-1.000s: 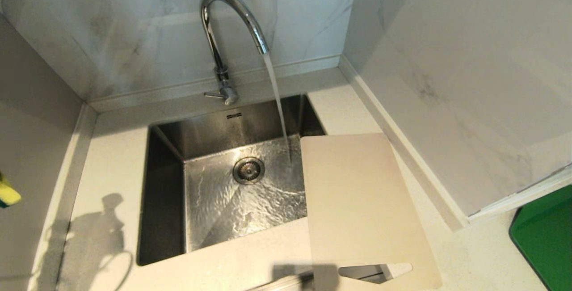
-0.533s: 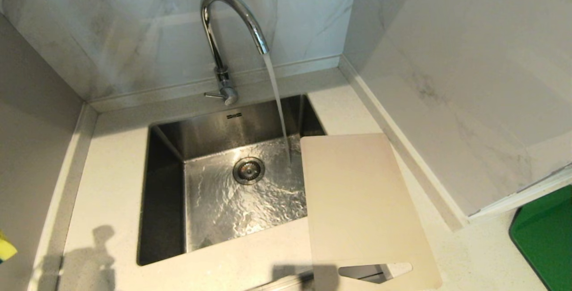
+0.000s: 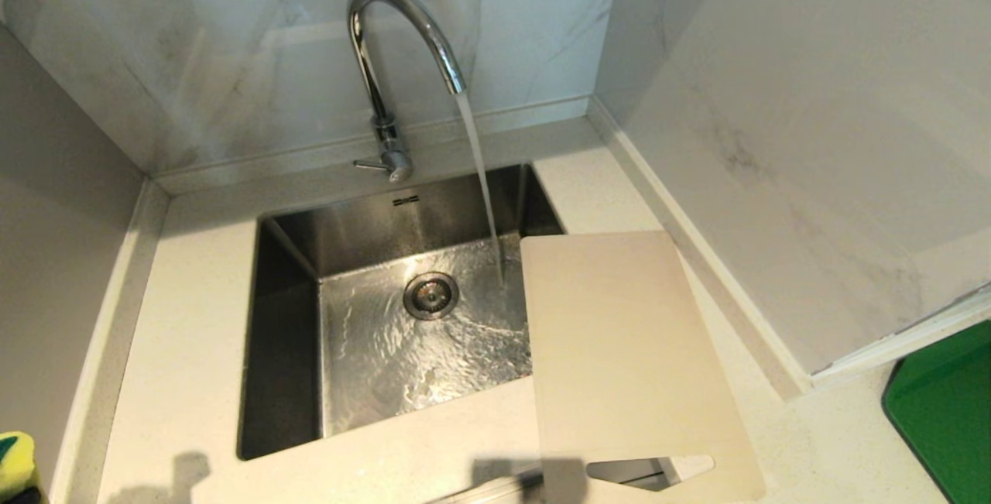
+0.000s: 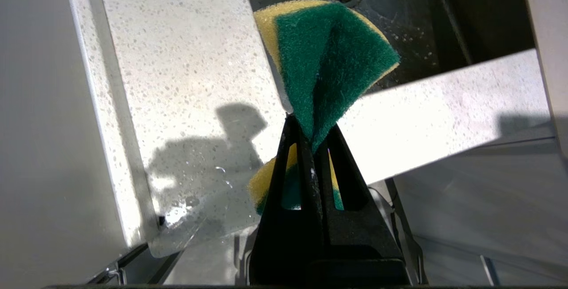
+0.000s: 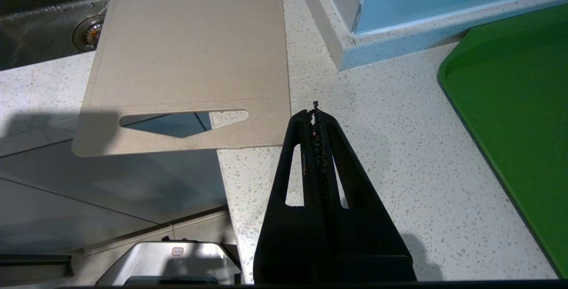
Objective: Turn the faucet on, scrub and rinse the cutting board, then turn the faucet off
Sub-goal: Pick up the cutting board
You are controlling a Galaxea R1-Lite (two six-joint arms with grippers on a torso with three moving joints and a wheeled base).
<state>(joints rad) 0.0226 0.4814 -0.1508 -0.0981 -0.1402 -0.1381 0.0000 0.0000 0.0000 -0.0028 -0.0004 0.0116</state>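
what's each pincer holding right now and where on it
Left pincer is shut on the sponge, pinching it across its middle. Right pincer is shut and empty.

The sponge [image 4: 328,53] is yellow with dark green scrub faces. The cutting board [image 3: 619,349] is plain pale beige, the counter [image 5: 377,156] white with grey speckles. The green thing [image 5: 514,111] at far right is possibly a tray.

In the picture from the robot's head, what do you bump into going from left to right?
Sponge → sink → drain → cutting board → green tray.
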